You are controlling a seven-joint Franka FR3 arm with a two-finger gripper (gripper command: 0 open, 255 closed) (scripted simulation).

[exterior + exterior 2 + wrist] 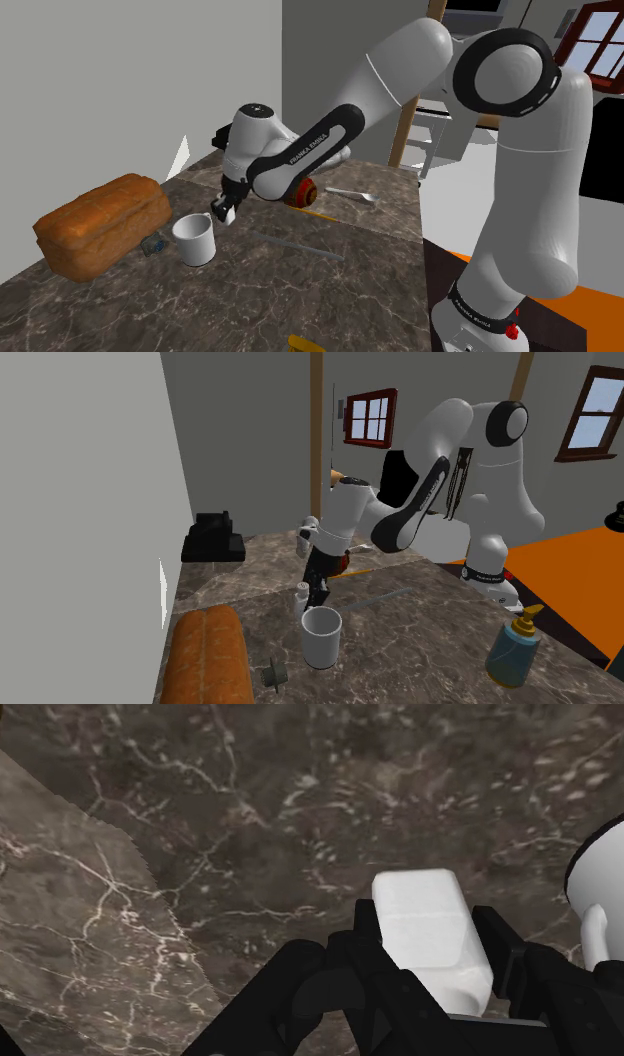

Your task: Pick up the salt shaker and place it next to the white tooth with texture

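One small white salt shaker (428, 929), blocky w/ rounded edges and smooth plain sides, is clasped in the all-black two-finger gripper (430, 966). The fingers (500, 949) are closed most of the way and press on its two opposite flat faces, so you have hold of it. It's low over the dark brown, white-veined marble countertop (250, 824); can't tell if its base is clear of the stone. It's just beside the glossy white mug w/ a handle (321, 637).

Handling, as a judgement: prob. light and rigid, and the slick walls could slip or twist in the pads. The current hold across the flat faces at mid-body looks right. Keep it upright and don't squeeze harder than needed.

Going outward:
- The mug is close enough to clip, so rise straight up before you move sideways.
- A long, crusty orange-brown bread loaf (100, 220) lies past the mug, w/ a small dark teal bit (153, 245) between them.
- A thin grey rod (295, 245) lies flat nearer the stand.
- A metal spoon (350, 194) lies beyond the forearm.
- A round red-orange item (303, 193) is half hidden under the forearm.
- A blue-grey bottle w/ a yellow pump top (513, 647) stands well apart.

Which item is the textured white tooth, can't tell.
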